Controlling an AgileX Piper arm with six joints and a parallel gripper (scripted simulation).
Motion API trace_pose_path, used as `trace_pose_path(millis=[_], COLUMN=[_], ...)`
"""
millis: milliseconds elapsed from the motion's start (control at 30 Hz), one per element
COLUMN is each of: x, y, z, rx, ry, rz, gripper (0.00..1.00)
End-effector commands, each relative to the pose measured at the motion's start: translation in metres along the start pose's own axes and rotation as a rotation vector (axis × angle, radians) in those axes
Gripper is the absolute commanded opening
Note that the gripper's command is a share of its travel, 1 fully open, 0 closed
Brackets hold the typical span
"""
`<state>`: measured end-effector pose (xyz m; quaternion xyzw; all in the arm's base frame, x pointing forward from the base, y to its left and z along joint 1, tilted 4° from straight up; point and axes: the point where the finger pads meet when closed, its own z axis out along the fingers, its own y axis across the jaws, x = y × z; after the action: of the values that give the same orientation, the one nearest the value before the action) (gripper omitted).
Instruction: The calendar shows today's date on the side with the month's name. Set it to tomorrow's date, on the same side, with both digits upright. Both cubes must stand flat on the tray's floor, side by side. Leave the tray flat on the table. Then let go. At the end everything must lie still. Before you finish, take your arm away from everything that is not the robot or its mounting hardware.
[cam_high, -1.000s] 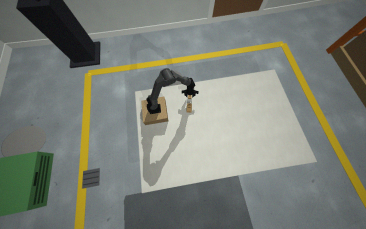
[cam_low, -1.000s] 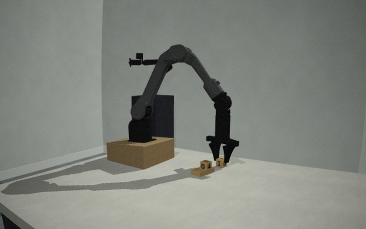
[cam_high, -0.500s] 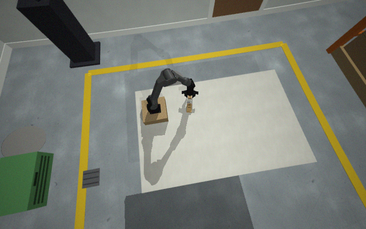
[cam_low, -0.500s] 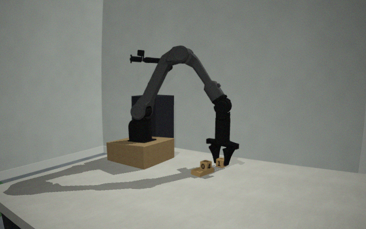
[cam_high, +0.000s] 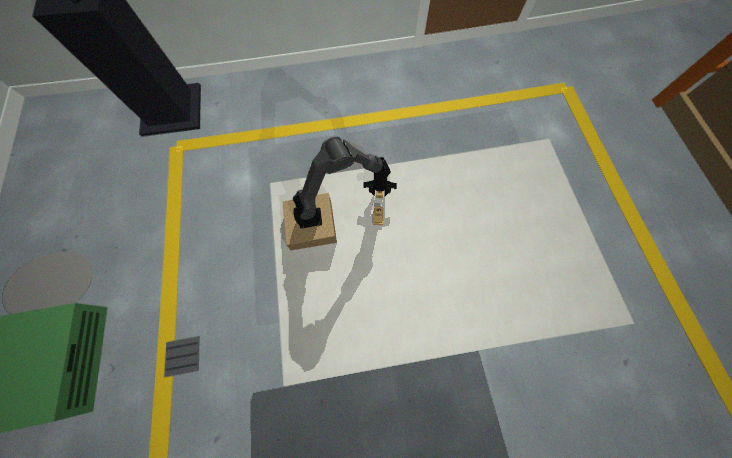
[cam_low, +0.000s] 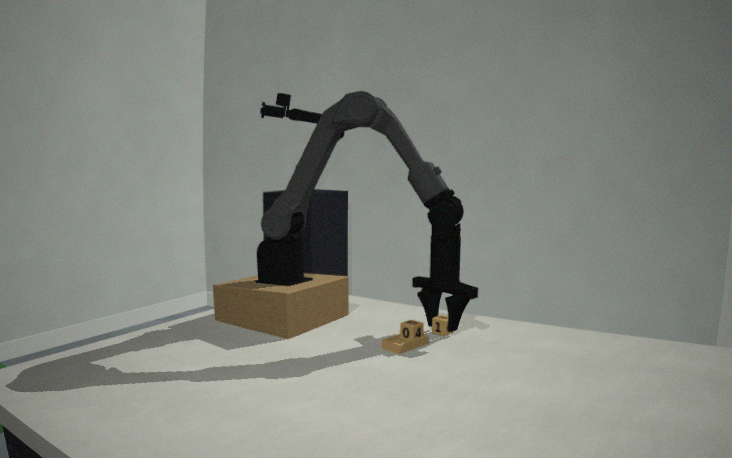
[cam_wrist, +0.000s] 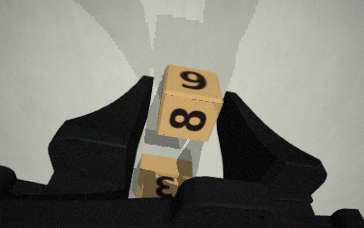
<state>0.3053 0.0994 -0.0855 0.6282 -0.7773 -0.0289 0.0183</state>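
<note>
Open gripper (cam_wrist: 185, 125) straddles a cube (cam_wrist: 190, 103) showing 8 and 6; second cube (cam_wrist: 161, 177) sits nearer, partly hidden.

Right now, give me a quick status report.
Gripper open, straddling the loose cube on the table. Other cube sits in the tray. Nothing in the way.
</note>
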Motion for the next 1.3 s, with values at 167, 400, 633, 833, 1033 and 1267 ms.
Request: trace_pose_path(millis=[167, 400, 633, 833, 1033, 1267], x=[-0.0001, -0.0001, -0.0001, -0.0001, -0.0001, -0.0001], y=[0.0009, 0.0009, 0.0009, 0.0009, 0.0009, 0.0009], z=[0.0006, 0.0006, 0.0006, 0.0006, 0.0006, 0.0006], rx=[-0.002, -0.002, -0.002, -0.002, -0.002, -0.002], ry=[0.0, 0.0, 0.0, 0.0, 0.0, 0.0], rz=[-0.002, -0.002, -0.002, -0.002, -0.002, -0.002], gripper=[0.63, 0.63, 0.37, 0.37, 0.37, 0.37])
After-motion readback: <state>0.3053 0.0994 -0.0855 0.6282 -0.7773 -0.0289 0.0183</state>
